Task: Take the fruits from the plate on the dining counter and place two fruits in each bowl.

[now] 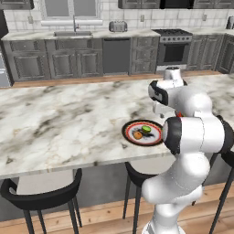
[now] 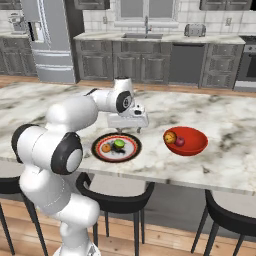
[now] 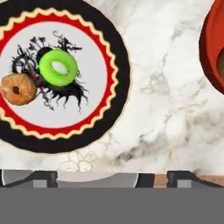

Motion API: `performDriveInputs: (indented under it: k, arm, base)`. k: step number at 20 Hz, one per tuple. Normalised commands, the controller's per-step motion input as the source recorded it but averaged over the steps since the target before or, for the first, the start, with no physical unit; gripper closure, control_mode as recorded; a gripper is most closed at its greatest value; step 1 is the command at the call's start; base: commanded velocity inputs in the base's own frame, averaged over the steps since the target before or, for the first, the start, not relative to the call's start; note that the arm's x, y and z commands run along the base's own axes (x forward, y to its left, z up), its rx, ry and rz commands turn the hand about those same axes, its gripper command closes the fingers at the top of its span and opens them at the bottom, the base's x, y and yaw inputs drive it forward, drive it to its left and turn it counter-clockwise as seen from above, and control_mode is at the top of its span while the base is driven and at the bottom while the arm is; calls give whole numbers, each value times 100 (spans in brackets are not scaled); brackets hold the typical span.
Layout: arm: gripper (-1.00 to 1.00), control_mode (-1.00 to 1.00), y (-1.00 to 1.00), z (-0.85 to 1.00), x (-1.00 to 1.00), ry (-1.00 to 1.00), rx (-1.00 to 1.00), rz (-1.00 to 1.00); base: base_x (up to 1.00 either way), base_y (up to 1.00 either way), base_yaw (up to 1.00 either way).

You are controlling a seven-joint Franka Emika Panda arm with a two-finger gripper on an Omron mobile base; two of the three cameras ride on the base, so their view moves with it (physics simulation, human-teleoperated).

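On the marble dining counter [image 1: 68, 123] lies the black-rimmed plate [image 2: 131, 153] [image 3: 118, 65] [image 1: 126, 132]. It holds a green fruit [image 3: 58, 67] [image 2: 119, 144] [image 1: 146, 129] and a smaller orange-brown donut [image 3: 17, 89] [image 2: 106, 148] [image 1: 137, 135], which touch each other. To the right of the plate stands the red bowl [image 2: 192, 146] [image 3: 212, 48], with an orange fruit [image 2: 170, 137] and a dark red fruit [image 2: 179, 142] inside. My gripper [image 2: 129, 131] [image 3: 113, 179] hovers open over the counter at the plate's far right rim, nothing between its fingers. The glass bowl is out of view.
Black stools [image 1: 41, 192] [image 2: 115, 195] stand under the counter's near edge. Dark grey cabinets, a sink [image 1: 73, 33], a stove [image 1: 173, 45] and a fridge [image 2: 50, 40] line the far wall. Bare marble [image 3: 166, 109] lies between plate and bowl.
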Motion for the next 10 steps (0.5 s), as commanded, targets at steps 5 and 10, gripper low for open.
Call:
performDriveInputs:
  k: [5,10]
  arm:
    - [-100,-100,5,15,6,-17,36,16]
    - [-100,-100,14,-1,21,3,30,12]
  base:
    - [0,0,0]
    - [0,0,0]
